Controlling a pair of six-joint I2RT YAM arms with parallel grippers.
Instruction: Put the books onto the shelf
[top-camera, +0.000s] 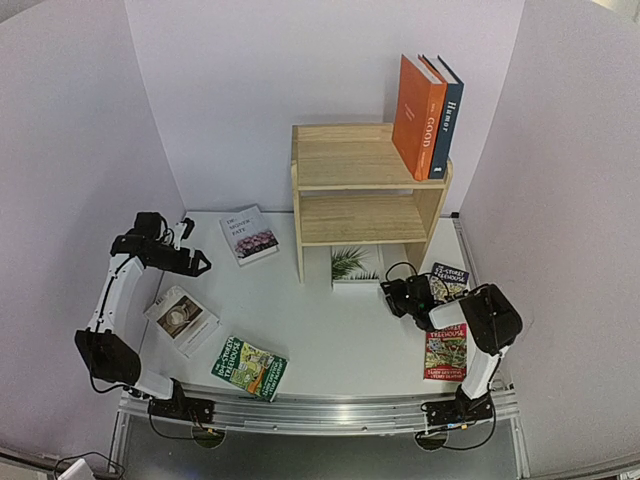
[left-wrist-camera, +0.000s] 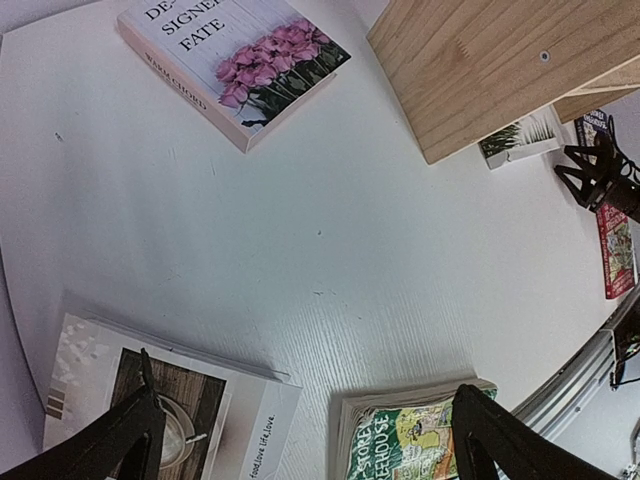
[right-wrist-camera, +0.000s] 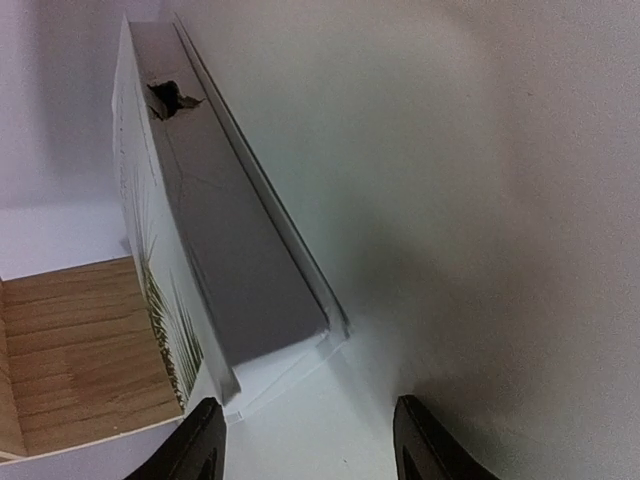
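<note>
Right hand (top-camera: 388, 293) (right-wrist-camera: 305, 403) sits low on the worktop (top-camera: 330, 335) in front of the shelf (top-camera: 365, 185) (right-wrist-camera: 70, 340), at its right corner. Fingers partly apart, nothing between them, aimed at the palm-leaf book (top-camera: 354, 266) (right-wrist-camera: 230, 250). That book lies at the shelf's foot, just under the lower tier's front edge, and the hand is near it but not touching.

Left hand (top-camera: 195, 263) (left-wrist-camera: 305, 395) hovers well left of the shelf, spread wide, holding nothing.

Orange GOOD book (top-camera: 418, 115) and dark blue Humor book (top-camera: 446, 118) stand upright side by side, touching, at the right end of the shelf's top tier.

- Pink-flowers book (top-camera: 248, 235) (left-wrist-camera: 240, 60): flat, just left of the shelf.
- Afternoon tea book (top-camera: 182, 318) (left-wrist-camera: 170, 410): further front-left of the shelf.
- Green Treehouse paperback (top-camera: 250, 367) (left-wrist-camera: 410, 440): front-left, near the worktop's near edge.
- Dark Treehouse paperback (top-camera: 449, 281): front-right of the shelf, partly under the right arm.
- Red Treehouse paperback (top-camera: 445, 352) (left-wrist-camera: 615, 250): nearer the arm bases, same side.
</note>
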